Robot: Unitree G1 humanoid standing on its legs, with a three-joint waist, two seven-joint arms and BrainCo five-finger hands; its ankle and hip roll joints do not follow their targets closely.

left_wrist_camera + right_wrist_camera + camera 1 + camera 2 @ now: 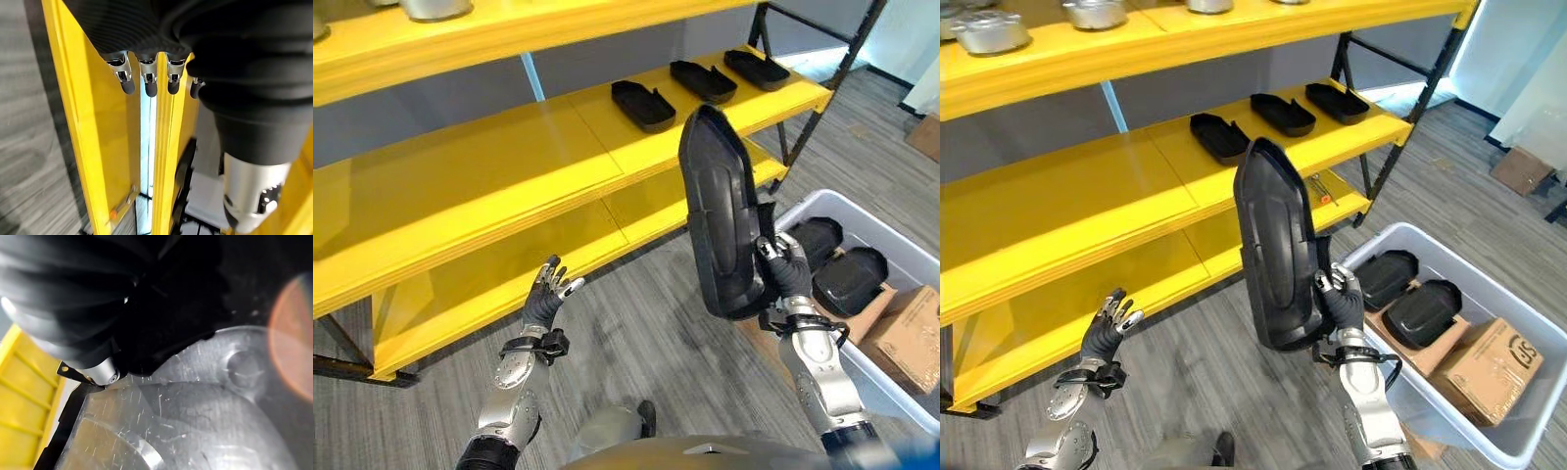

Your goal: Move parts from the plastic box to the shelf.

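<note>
Our right hand (789, 277) was clamped on the lower edge of a long black part (717, 211), upright between the plastic box (1518, 313) and the shelf (558, 147). We judged it rigid, light, top-heavy; a mid-body grip would steady it. Our left hand (546, 294) hung open.

Black parts (1275, 250) stand out against a bright yellow shelf (1087, 211), a pale grey plastic box (1528, 323) and grey wood-grain floor (1205, 362).

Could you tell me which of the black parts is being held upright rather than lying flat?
The large black part gripped by the right hand; it stands on end in the air.
</note>
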